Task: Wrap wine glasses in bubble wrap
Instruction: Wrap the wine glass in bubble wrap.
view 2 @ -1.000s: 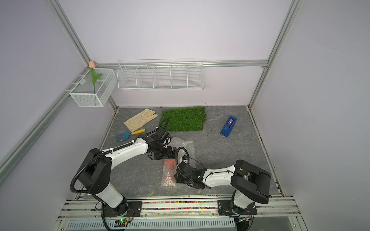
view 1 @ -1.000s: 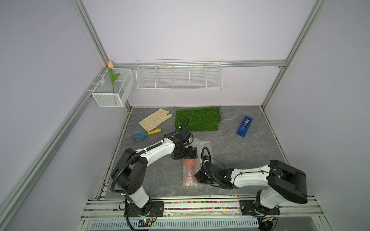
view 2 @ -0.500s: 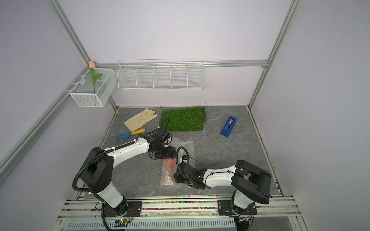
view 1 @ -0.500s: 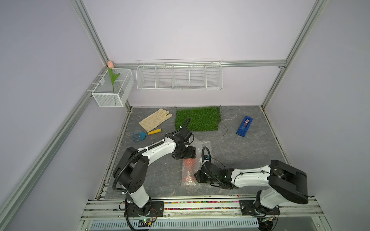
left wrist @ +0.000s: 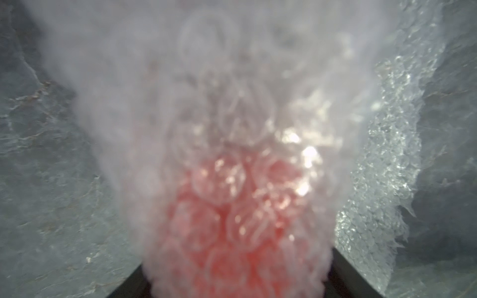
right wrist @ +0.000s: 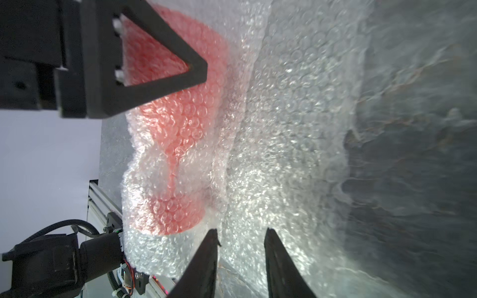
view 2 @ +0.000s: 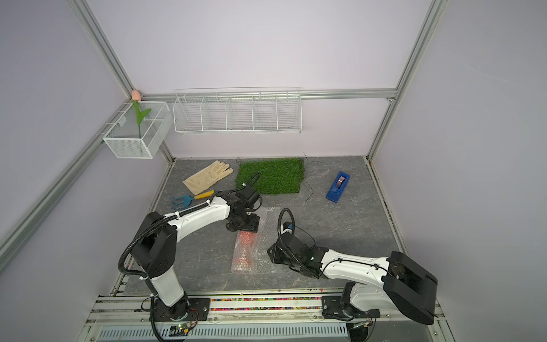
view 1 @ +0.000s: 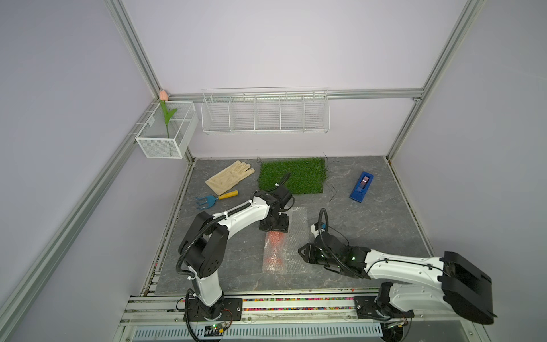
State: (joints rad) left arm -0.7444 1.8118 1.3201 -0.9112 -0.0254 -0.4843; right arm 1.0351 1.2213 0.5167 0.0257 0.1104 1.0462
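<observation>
From where I stand the goblet (view 1: pixel 275 248) lies on its side on the grey table (view 1: pixel 370 231), covered by the bubble wrap (view 1: pixel 296 245), with a flat spare flap of film spreading toward the right arm. The left gripper (view 1: pixel 274 229) sits at the cup end with a jaw either side of the wrapped cup. Whether it is truly pinching or only bracketing it, I can't tell. The right gripper (right wrist: pixel 241 232) stands narrowly parted with nothing between its jaws, its tips just beside the foot and over the flat film. I'd judge the job in hand is bringing that loose flap over the bundle. To do it well, the left should steady the cup without crushing it, and the right should take the free edge rather than the middle. It should then draw the film over snugly, especially at the stem, where it sags. Both top views give the layout, but show the goblet only as a reddish smear under the sheet. The right wrist view shows cup, stem and foot clearly through the bubbles, plus one triangular finger (right wrist: pixel 154 64) of the left claw across the cup. The left wrist view is mostly blur, with film pressed close to the lens and pink behind it
</observation>
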